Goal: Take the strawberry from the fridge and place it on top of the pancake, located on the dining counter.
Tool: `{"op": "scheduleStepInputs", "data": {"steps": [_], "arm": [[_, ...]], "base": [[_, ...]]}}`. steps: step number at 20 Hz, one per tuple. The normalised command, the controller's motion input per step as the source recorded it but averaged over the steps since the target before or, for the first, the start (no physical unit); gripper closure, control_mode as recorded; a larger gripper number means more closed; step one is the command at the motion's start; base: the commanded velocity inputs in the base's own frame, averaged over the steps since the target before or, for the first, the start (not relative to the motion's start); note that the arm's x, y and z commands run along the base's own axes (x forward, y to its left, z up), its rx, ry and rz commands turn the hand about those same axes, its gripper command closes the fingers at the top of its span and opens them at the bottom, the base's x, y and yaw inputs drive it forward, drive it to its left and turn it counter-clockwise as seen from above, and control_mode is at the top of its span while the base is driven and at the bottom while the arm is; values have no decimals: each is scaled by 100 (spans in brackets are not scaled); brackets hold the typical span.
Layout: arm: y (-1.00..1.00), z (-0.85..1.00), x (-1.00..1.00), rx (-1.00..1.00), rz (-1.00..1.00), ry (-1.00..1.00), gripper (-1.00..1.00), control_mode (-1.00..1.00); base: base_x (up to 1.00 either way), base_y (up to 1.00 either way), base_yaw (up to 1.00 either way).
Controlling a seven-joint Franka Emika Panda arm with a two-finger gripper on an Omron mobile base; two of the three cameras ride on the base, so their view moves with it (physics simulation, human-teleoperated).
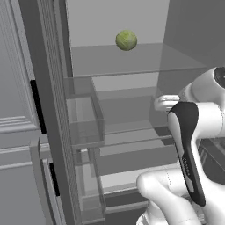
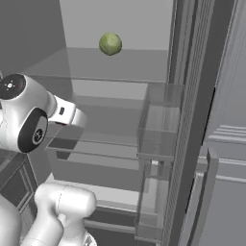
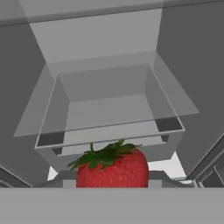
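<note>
Dim, even, flat rendered light; soft shadows, slightly blurry.

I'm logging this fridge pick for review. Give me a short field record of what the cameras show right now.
place: inside the open fridge, pale walls, clear glass shelves
strawberry: red with green leaves, close in front of the hand camera, at the bottom of its view
cabbage: round, pale green, on an upper shelf toward the back
door bins: clear, nothing visible in them
gripper: whether it holds the berry cannot be told
arm: reaching into the fridge at mid height
</note>
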Motion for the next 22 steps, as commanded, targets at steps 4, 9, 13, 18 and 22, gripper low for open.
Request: {"op": "scheduleStepInputs", "data": {"steps": [4, 9, 13, 18, 22], "arm": [[0, 0, 0, 0, 0, 0, 100, 100], [0, 0, 0, 0, 0, 0, 100, 100], [0, 0, 0, 0, 0, 0, 100, 100], [0, 0, 0, 0, 0, 0, 100, 100], [0, 0, 0, 0, 0, 0, 100, 100]], "base": [[-88, 0, 0], [-92, 0, -1], [-98, 0, -13], [-97, -1, -36], [-60, -14, -69]]}}
